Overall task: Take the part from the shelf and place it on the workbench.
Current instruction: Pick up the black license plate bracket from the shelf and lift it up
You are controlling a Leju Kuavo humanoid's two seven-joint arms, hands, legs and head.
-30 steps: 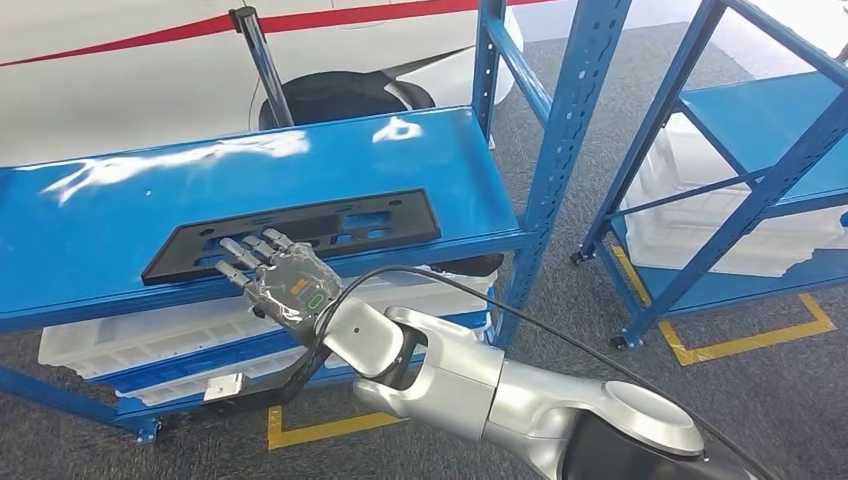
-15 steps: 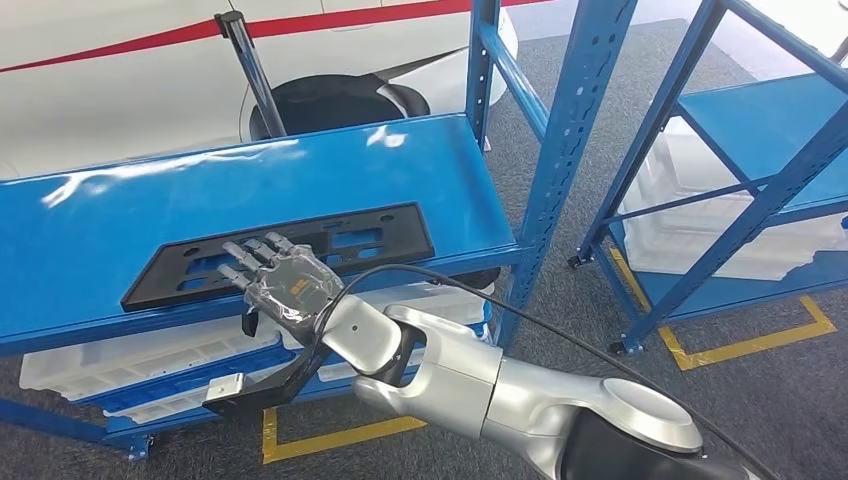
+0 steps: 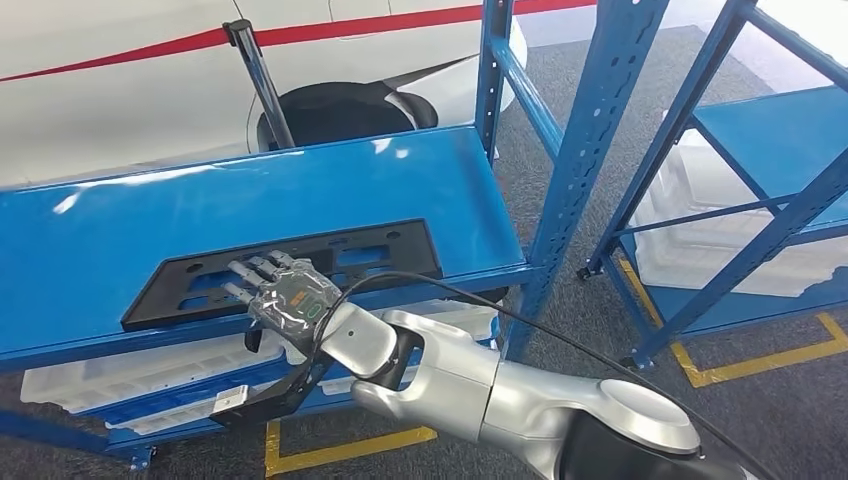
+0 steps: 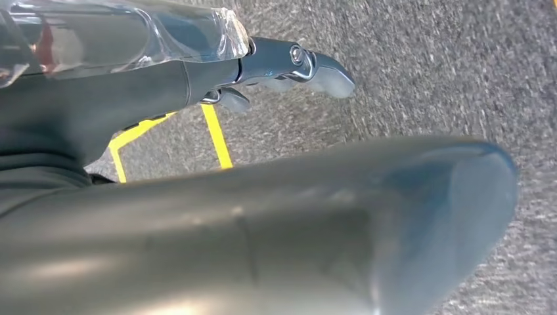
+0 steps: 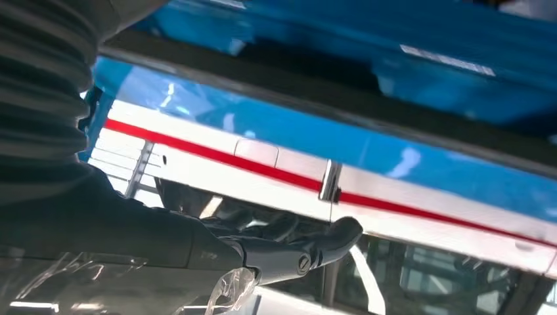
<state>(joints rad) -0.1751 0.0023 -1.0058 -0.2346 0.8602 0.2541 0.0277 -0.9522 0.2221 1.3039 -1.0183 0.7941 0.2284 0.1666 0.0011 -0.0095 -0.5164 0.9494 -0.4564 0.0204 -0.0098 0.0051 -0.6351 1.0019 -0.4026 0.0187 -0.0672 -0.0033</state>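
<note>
On the blue shelf [image 3: 120, 215], at about ten o'clock from the silver arm, lies the flat black part [image 3: 380, 250] with its cut-outs. The right hand [image 3: 285, 295] has its fingers over the part's middle; whether it grips cannot be told. The left hand [image 4: 197, 72] hangs over grey carpet, fingers apart, holding nothing. No writing is readable.

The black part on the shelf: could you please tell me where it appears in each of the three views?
Head view: black part lies left of centre on the blue shelf, partly under the right hand.
Left wrist view: not in it.
Right wrist view: probably the dark band slanting across the upper picture.
Shared landmark: the red stripe on the white body behind, in the head and right wrist views.
</note>
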